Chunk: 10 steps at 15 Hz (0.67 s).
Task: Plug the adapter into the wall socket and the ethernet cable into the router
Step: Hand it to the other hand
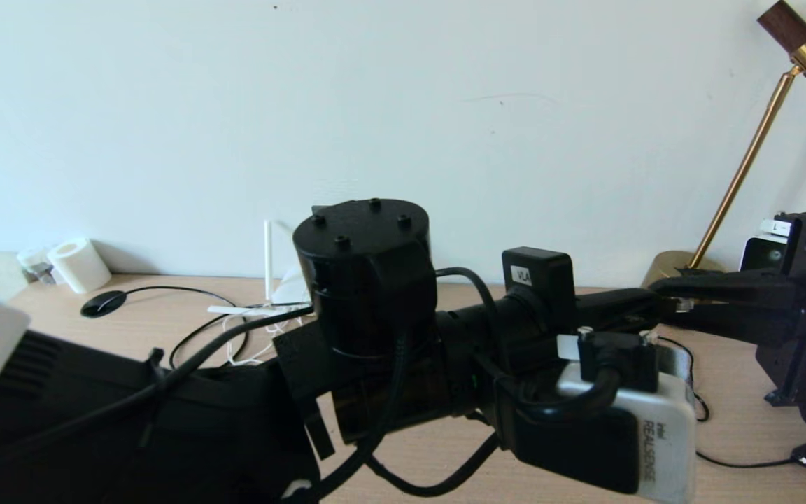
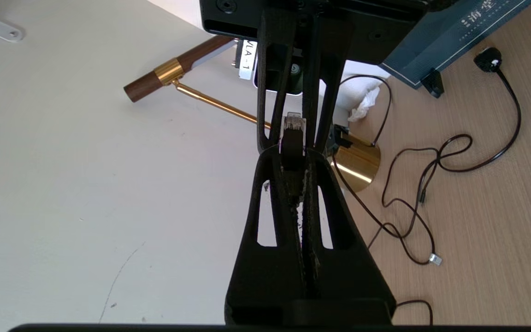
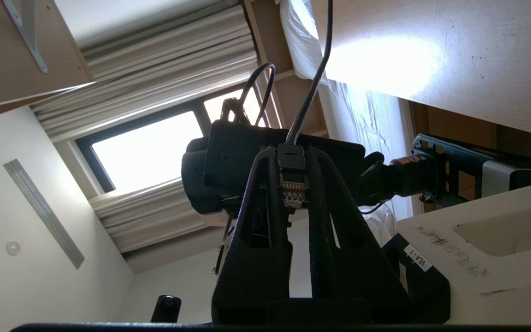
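Now mid-air above the desk (image 1: 165, 329), both grippers meet tip to tip on the ethernet cable (image 2: 292, 138). Left gripper (image 2: 293, 152) clamped tight on the black boot, clear plug tip poking past its fingers toward the right gripper (image 3: 293, 184), which also pinches the plug, cord trailing away behind. Plug's long axis runs along the line between the two hands. Router (image 1: 273, 294) lies back near the wall, well off toward the robot's left, so left arm looks nearer
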Available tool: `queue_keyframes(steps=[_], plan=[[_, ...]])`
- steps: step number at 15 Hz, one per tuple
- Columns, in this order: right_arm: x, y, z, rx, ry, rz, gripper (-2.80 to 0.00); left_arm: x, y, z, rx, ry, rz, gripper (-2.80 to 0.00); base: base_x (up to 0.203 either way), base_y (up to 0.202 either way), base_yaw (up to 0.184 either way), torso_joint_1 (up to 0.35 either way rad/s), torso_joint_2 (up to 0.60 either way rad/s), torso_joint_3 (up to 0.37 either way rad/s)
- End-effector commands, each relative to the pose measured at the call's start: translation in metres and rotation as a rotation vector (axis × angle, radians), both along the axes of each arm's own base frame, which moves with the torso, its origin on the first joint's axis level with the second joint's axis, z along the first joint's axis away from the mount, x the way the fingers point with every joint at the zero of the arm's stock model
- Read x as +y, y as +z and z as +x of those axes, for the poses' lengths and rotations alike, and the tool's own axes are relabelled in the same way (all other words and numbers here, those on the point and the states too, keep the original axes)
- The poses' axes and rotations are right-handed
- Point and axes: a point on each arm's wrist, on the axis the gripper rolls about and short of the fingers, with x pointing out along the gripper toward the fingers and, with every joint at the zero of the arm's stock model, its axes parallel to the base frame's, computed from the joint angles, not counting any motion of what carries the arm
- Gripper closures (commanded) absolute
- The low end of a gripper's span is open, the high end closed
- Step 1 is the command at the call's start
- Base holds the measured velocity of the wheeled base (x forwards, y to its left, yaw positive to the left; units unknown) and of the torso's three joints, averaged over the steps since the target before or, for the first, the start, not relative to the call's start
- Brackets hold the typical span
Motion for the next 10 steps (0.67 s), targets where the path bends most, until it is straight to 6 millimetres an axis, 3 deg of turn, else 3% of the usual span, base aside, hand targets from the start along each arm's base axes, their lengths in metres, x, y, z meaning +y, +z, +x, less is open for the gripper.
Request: queue_keyframes(steps=[1,4,5,10], plan=[[0.000,0.000,0.000,0.006,0.007,0.005,0.00,-0.002,-0.002,-0.001,-0.005,-0.005,0.000,0.00,0.000,0.000,0.000,0.000,0.00,0.000],[0.000,0.000,-0.001,-0.001,0.007,0.003,0.00,-0.002,-0.001,-0.001,-0.007,-0.005,-0.003,0.00,0.000,0.000,0.000,0.000,0.00,0.000],[0.000,0.001,-0.002,-0.007,0.007,0.004,-2.80,-0.002,-0.001,-0.001,-0.010,-0.005,-0.008,0.00,0.000,0.000,0.000,0.000,0.00,0.000],[-0.004,0.006,-0.011,-0.050,-0.013,0.003,-2.80,0.002,-0.002,-0.003,0.035,-0.007,-0.009,0.00,0.000,0.000,0.000,0.000,0.00,0.000]])
